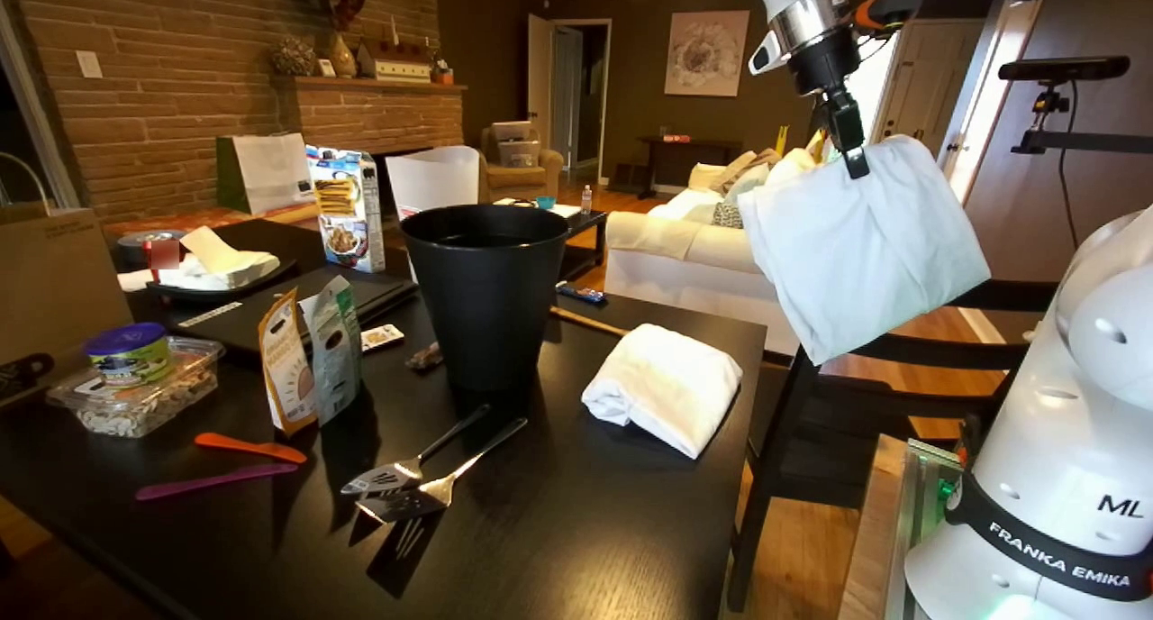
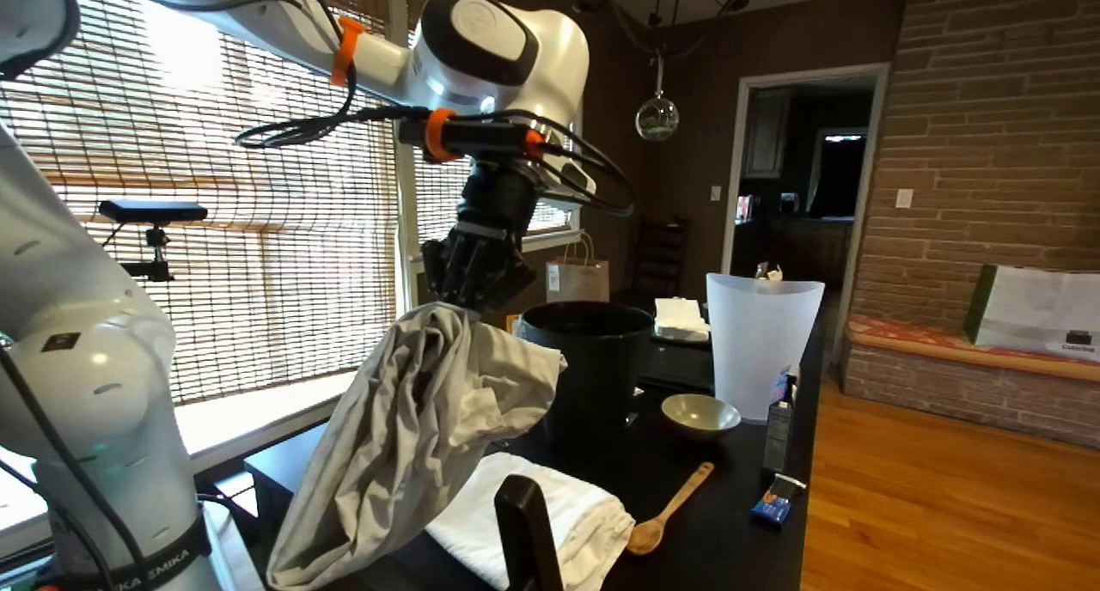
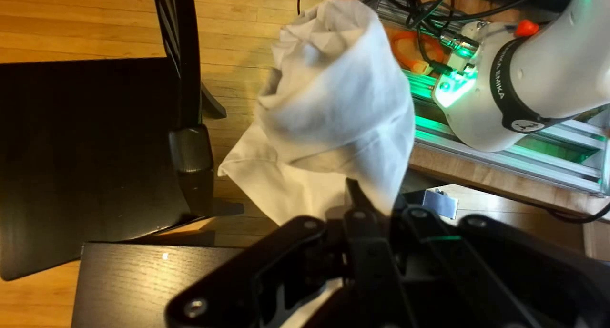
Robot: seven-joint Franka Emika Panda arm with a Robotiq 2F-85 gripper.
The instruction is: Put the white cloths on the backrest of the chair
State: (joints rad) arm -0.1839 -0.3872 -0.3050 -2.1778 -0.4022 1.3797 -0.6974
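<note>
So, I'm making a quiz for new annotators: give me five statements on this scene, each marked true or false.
1. The gripper holds a white cloth. True.
2. That cloth is draped over the chair backrest. False: it hangs from the gripper, off the chair backrest.
3. The other white cloth lies folded on the table. True.
4. The black wastebasket lies on its side. False: the black wastebasket stands upright.
5. A wooden spoon lies on the table. True.

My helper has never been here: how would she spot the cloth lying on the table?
On the dark table, find the tall black bin. Beside it, near the edge by the chair, lies the folded cloth. It is a thick white bundle, while the other white cloth hangs from the gripper.
</note>
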